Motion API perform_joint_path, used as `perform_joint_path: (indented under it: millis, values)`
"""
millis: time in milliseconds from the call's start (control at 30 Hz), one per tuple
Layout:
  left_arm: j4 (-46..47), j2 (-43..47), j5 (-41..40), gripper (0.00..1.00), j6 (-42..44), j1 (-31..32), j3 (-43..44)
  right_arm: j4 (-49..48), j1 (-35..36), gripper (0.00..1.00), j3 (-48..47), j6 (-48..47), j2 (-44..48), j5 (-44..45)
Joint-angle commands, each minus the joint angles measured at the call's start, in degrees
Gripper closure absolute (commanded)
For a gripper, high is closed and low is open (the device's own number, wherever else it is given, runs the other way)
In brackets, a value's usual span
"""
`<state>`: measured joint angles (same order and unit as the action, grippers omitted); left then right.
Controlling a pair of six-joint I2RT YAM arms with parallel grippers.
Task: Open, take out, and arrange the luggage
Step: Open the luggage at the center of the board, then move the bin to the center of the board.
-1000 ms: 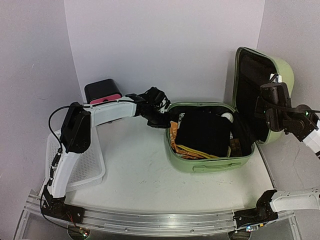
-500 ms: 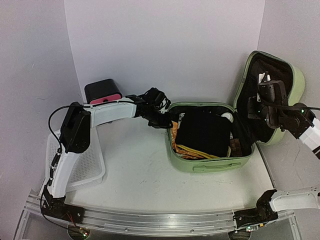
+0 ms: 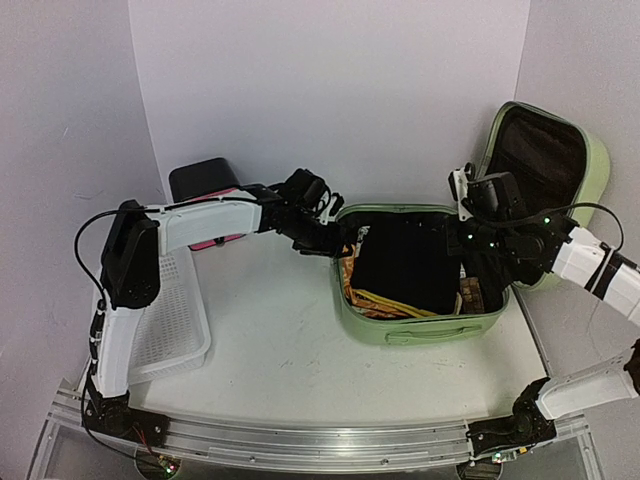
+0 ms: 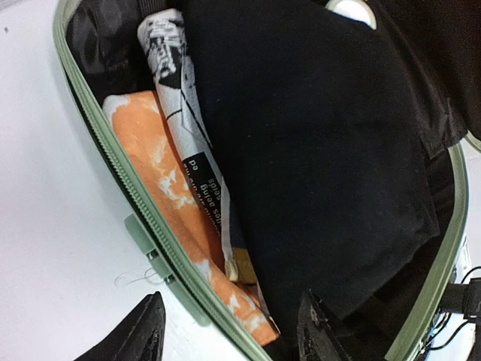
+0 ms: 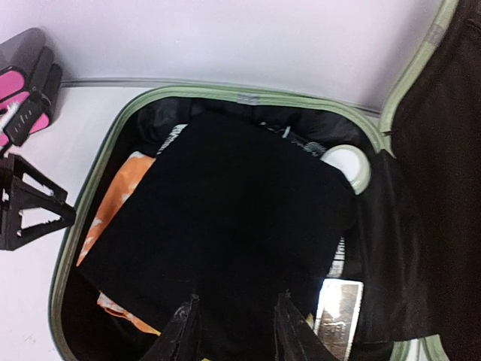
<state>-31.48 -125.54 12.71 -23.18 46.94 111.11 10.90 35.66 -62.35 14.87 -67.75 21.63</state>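
Note:
The light-green luggage (image 3: 420, 328) lies open on the table, its black-lined lid (image 3: 545, 160) standing up at the right. Inside, a folded black cloth (image 5: 225, 218) lies on top, with an orange-and-white cloth (image 4: 165, 195) and a black-and-white printed item (image 4: 176, 98) along the left wall. A white round thing (image 5: 346, 167) and a silvery packet (image 5: 338, 308) sit near the hinge side. My left gripper (image 4: 229, 335) is open, its fingers straddling the left zipper rim (image 4: 143, 218). My right gripper (image 5: 234, 331) hovers open over the black cloth, holding nothing.
A black drawer box with pink fronts (image 3: 205, 185) stands at the back left, close behind my left arm. A white perforated basket (image 3: 170, 330) lies at the left edge of the table. Walls close in behind and on both sides.
The lid has swung further back. My right gripper left the lid, moved left over the open base and opened. My left gripper opened at the left rim.

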Motion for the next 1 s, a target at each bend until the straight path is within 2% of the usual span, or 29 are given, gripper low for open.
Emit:
perform_joint_path:
  millis: [0,167,267,367,500,600,700,967]
  values:
    - [1.2,10.4,-2.7,0.36,3.1,-0.1,-2.1,-6.0,-0.1,0.66,0.9,0.2,-1.0,-6.6]
    - [-0.8,19.6,-7.7,0.32,3.9,-0.5,-10.5,-10.2,-0.1,0.64,3.4,0.2,-1.9,-11.6]
    - [-5.8,25.9,-15.3,0.31,2.4,-1.4,-15.7,-12.1,0.0,0.64,4.1,0.2,-1.7,-12.0]
    - [-7.8,33.8,-20.5,0.28,0.1,-1.6,-23.3,-13.2,-0.1,0.58,4.4,-0.2,-1.4,-11.5]
    - [-9.0,43.0,-22.9,0.18,-3.4,-2.1,-32.4,-14.4,0.0,0.51,5.1,-0.5,-1.3,-9.9]
    - [-14.2,47.0,-28.6,0.14,-7.8,-3.0,-35.6,-15.5,-0.1,0.49,5.9,-0.2,-0.6,-8.7]
    - [-19.2,50.7,-34.3,0.02,-13.5,-5.0,-38.0,-16.8,0.0,0.48,6.9,0.3,0.2,-8.2]
    - [-20.3,57.6,-31.1,0.01,-20.1,-12.4,-46.3,-17.8,-0.1,0.49,7.7,1.1,0.4,-9.2]
